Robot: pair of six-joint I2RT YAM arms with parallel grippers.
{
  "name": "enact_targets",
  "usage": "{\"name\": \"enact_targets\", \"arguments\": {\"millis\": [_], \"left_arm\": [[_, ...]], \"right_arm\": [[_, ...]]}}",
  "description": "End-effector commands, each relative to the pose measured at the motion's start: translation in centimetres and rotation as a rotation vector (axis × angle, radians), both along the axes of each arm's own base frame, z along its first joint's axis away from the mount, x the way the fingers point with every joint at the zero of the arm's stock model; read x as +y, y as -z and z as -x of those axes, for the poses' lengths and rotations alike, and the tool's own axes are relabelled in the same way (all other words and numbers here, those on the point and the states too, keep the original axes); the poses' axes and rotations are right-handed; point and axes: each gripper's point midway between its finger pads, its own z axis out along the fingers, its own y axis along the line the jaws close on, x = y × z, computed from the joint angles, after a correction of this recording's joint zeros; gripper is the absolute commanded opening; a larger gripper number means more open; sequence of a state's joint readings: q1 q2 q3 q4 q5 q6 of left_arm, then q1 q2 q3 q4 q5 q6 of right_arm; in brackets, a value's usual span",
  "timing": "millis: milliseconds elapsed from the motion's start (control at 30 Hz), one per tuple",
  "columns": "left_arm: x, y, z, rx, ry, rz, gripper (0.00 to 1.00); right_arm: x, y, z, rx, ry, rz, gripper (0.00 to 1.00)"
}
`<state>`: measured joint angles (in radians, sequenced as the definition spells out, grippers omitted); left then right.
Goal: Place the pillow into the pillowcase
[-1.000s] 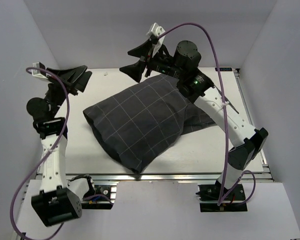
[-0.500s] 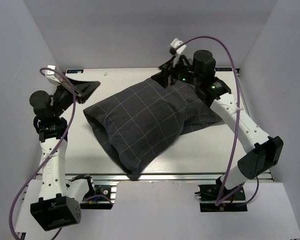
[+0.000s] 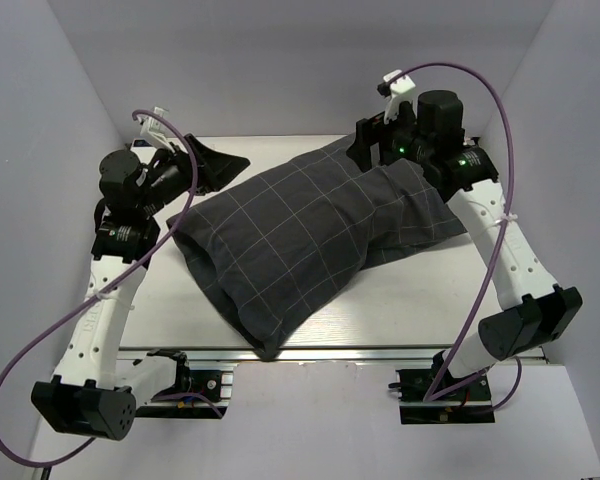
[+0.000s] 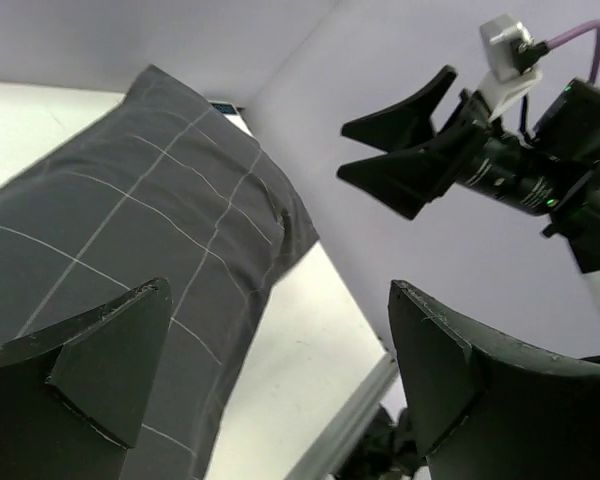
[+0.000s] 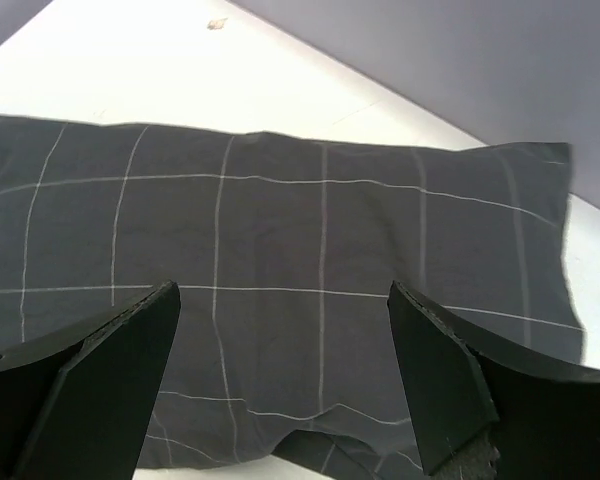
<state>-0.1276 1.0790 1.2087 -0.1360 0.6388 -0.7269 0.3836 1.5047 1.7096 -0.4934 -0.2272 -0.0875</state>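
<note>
The pillowcase (image 3: 300,235), dark charcoal with a thin light grid, lies plump and slanted across the white table (image 3: 430,290); its near end reaches the front edge. No pillow fabric shows in any view. My left gripper (image 3: 230,165) hovers open just off the pillowcase's far-left side, nothing between its fingers (image 4: 110,350). In the left wrist view the pillowcase (image 4: 130,220) fills the left half and the right gripper (image 4: 405,150) hangs opposite. My right gripper (image 3: 363,147) is open above the far end; in its own view the pillowcase (image 5: 280,230) lies below the spread fingertips (image 5: 450,380).
Lilac walls close in the table on three sides. A metal rail (image 3: 380,352) runs along the near edge by the arm bases. A small crumb (image 5: 217,23) lies on the table beyond the pillowcase. Purple cables loop over both arms.
Both arms have swung to the right: the left gripper came in to the pillowcase's far-left side, the right gripper drew along the far end. The pillowcase has barely shifted.
</note>
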Motion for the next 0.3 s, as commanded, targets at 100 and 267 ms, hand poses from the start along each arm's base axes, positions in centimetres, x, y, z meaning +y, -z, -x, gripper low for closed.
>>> {"name": "enact_targets", "arguments": {"millis": [100,267], "left_arm": [[1.0,-0.6,1.5,-0.102,-0.055,-0.068,0.98],[1.2,-1.7,1.8,-0.159,-0.064,-0.085,0.98]], "right_arm": [[-2.0,-1.3,1.3,0.001,0.083,0.015,0.89],[-2.3,-1.3,2.0,-0.035,0.082,-0.007,0.9]]}}
